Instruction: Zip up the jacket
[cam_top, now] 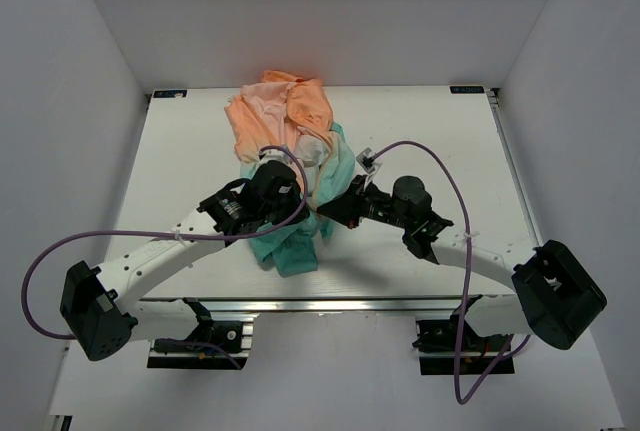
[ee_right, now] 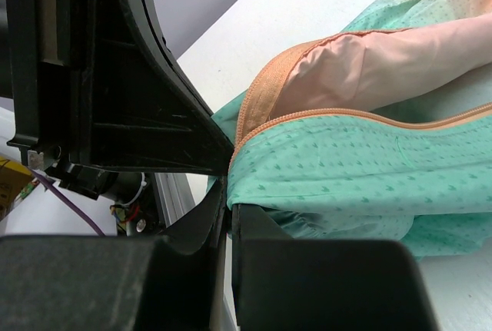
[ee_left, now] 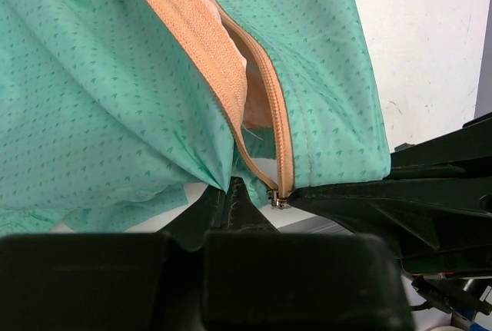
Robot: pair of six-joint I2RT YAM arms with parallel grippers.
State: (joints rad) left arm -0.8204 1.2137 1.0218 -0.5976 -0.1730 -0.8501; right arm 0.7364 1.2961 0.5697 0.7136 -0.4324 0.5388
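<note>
Midway between the counter's [cam_top: 180, 151] left and right edges lies the jacket [cam_top: 285, 136], bunched into a narrow heap. Its long axis runs from the far edge toward the near edge, with the orange hood [cam_top: 285, 101] at the far end and the teal hem [cam_top: 292, 251] pointing at the arm bases. Both arms meet low on the garment, nearer the near edge. The left pincer [cam_top: 300, 213] is closed, nipping teal cloth just beside the bottom of the zipper [ee_left: 273, 108]. The right pincer [cam_top: 326, 213] comes in from the opposite side and is clamped on the hem edge right at the small metal slider [ee_left: 278, 201]. This pairing looks deliberate: one hold anchors the hem so the tape stays taut, while the other sits where the slider can be drawn along the teeth. From the left wrist, the two orange tapes join only at the slider and spread apart beyond it, so I judge the closing run has barely begun and would travel toward the far edge.
</note>
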